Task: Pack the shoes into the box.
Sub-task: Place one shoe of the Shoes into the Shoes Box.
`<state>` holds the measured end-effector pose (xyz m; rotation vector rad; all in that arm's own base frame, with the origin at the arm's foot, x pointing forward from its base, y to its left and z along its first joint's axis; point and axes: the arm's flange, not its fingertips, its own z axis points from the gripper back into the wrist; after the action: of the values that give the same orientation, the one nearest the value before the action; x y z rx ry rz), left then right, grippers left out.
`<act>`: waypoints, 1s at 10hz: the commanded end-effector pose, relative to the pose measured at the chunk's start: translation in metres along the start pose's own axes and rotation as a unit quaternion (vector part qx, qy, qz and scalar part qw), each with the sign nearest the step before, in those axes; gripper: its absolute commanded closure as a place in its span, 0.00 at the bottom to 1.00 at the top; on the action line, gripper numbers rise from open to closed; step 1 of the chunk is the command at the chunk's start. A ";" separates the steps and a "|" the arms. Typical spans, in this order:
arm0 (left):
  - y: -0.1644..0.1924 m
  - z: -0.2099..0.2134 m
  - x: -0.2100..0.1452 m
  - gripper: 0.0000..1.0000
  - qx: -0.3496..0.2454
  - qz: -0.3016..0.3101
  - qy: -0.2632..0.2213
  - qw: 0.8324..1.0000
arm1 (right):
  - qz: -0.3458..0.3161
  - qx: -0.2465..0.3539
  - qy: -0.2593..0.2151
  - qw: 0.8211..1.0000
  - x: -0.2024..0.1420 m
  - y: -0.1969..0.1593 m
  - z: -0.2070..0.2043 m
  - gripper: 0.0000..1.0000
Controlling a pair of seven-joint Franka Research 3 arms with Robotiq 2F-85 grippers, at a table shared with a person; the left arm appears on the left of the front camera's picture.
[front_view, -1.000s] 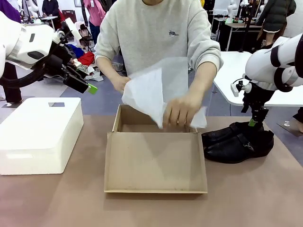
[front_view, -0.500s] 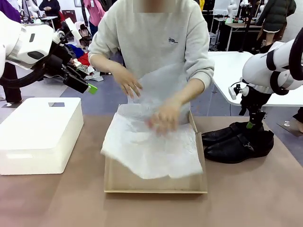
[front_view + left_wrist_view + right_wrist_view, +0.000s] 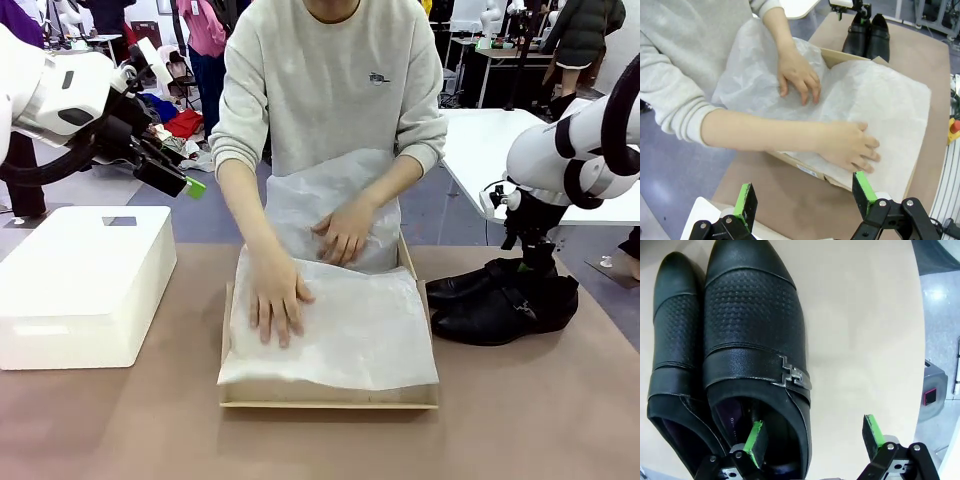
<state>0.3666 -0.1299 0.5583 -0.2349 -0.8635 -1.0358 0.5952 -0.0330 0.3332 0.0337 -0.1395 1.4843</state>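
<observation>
The tan cardboard box (image 3: 330, 396) lies open at the table's middle. A person's two hands (image 3: 275, 300) press white tissue paper (image 3: 345, 335) flat over it. The black shoes (image 3: 500, 305) stand side by side right of the box, also in the left wrist view (image 3: 867, 35). My right gripper (image 3: 538, 262) is down at the shoes' heel end. It is open (image 3: 812, 432), with one finger inside the buckled shoe (image 3: 755, 340) and the other outside its wall. My left gripper (image 3: 185, 182) hangs open (image 3: 805, 195) high at the left, holding nothing.
A large white foam box (image 3: 85, 285) occupies the table's left side. Brown table surface (image 3: 540, 420) lies free in front of the box and shoes. A white table (image 3: 490, 150) stands behind at the right.
The person brought the tissue paper down from the air onto the box and now flattens it with both hands. My right gripper sank a little toward the shoes. The left arm stayed still.
</observation>
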 end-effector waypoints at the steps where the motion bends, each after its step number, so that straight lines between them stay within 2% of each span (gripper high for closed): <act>1: 0.001 0.000 0.000 0.00 -0.004 0.002 -0.004 1.000 | -0.022 0.003 0.004 1.000 0.002 -0.010 0.000 0.00; 2: 0.001 0.000 0.000 0.00 -0.004 0.002 -0.004 1.000 | -0.026 0.006 0.008 1.000 0.002 -0.011 -0.001 0.14; 6: 0.001 0.000 0.000 0.00 -0.004 0.002 -0.004 1.000 | -0.037 0.017 0.009 0.999 0.003 -0.012 -0.002 0.85; 7: 0.001 0.000 0.000 0.00 -0.004 0.002 -0.004 1.000 | -0.040 0.020 0.009 0.999 0.002 -0.012 -0.002 1.00; 10: 0.001 0.000 0.000 0.00 -0.004 0.002 -0.004 1.000 | -0.046 0.021 0.010 0.999 0.002 -0.011 0.001 1.00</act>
<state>0.3666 -0.1299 0.5583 -0.2349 -0.8635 -1.0357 0.5988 -0.0325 0.3279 0.0626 -0.1076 1.4136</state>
